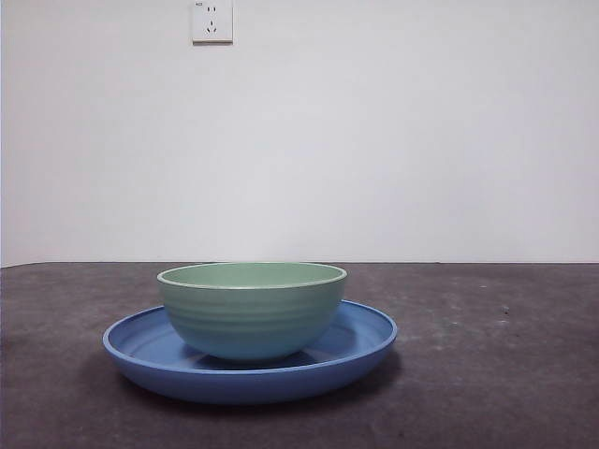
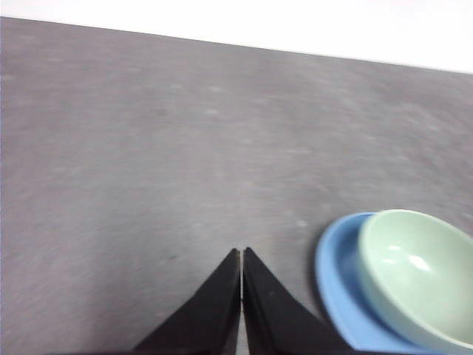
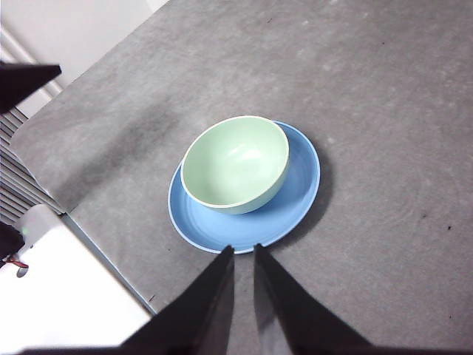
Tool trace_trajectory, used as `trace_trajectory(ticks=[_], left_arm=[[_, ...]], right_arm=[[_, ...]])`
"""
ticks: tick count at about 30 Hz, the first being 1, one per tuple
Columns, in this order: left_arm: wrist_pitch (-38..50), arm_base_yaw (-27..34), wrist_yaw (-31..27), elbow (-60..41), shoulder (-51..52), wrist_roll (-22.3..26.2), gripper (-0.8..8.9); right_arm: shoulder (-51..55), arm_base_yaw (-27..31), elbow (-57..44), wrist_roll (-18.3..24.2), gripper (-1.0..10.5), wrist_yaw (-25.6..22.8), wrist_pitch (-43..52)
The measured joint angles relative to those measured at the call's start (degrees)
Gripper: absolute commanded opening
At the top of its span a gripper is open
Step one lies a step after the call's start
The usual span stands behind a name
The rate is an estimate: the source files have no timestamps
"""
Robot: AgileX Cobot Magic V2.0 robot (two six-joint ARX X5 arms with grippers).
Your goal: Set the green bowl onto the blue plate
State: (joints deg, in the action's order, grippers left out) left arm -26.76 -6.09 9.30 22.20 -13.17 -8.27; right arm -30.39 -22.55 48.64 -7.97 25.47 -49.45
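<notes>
The green bowl (image 1: 251,309) stands upright inside the blue plate (image 1: 365,341), at the plate's middle in the front view. Neither gripper shows in the front view. In the right wrist view the bowl (image 3: 235,163) sits on the plate (image 3: 299,181), and my right gripper (image 3: 244,250) hangs well above and beside them, empty, its jaws a narrow gap apart. In the left wrist view my left gripper (image 2: 242,251) is shut and empty over bare table, with the bowl (image 2: 417,274) and the plate (image 2: 340,288) off to one side.
The dark grey table (image 1: 496,374) ends at a white wall with a socket (image 1: 211,21). In the right wrist view the table's edge (image 3: 96,237) runs close to the plate, with a white surface (image 3: 66,296) beyond it.
</notes>
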Motion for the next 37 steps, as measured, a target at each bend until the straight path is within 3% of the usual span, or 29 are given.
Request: trace_trajectory(ticks=[11, 21, 37], left_arm=[[7.67, 8.96, -0.48, -16.15, 10.10, 1.79, 0.06], [16.44, 8.41, -3.45, -20.26, 12.92, 4.42, 0.06], [16.72, 6.43, -3.45, -20.35, 12.90, 4.81, 0.06]], right_arm=[[0.00, 0.00, 0.00, -0.02, 0.4, 0.00, 0.00], [0.00, 0.00, 0.00, -0.02, 0.4, 0.00, 0.00], [0.00, 0.00, 0.02, -0.02, 0.4, -0.02, 0.00]])
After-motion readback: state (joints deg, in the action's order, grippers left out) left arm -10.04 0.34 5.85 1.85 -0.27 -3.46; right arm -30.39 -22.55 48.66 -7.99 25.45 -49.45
